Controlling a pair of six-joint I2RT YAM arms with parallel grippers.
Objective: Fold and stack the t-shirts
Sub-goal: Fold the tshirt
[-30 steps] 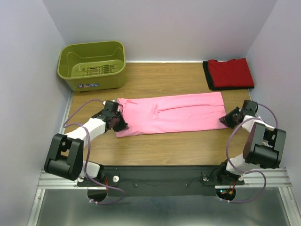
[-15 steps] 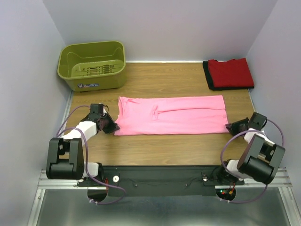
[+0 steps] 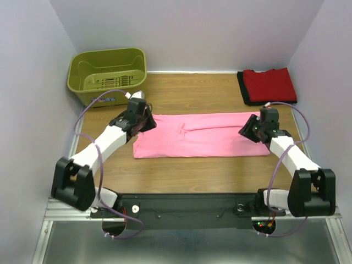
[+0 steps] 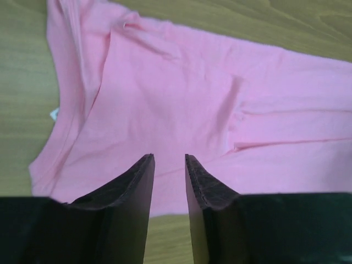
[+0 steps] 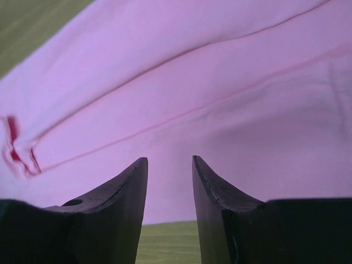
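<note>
The pink t-shirt (image 3: 198, 137) lies flat across the middle of the table as a long band folded lengthwise. My left gripper (image 3: 148, 122) hovers over its left far corner, jaws apart with nothing between them. In the left wrist view the left gripper (image 4: 169, 158) looks down on the pink cloth (image 4: 181, 93) and its collar end. My right gripper (image 3: 246, 131) hangs over the shirt's right end, also open and empty. The right wrist view shows the right gripper (image 5: 169, 159) above smooth pink cloth (image 5: 192, 82). The red t-shirt (image 3: 269, 83) sits folded at the back right on a black t-shirt's edge (image 3: 242, 88).
An olive-green plastic basket (image 3: 107, 74) stands at the back left corner, close behind my left arm. Bare wooden table (image 3: 192, 93) runs between the basket and the red stack, and a strip lies in front of the pink shirt. Walls close in on both sides.
Both grippers went out past the shirt's ends, then rose and came in over its two ends. Their jaws have opened. The pink shirt now lies flatter and straighter.
</note>
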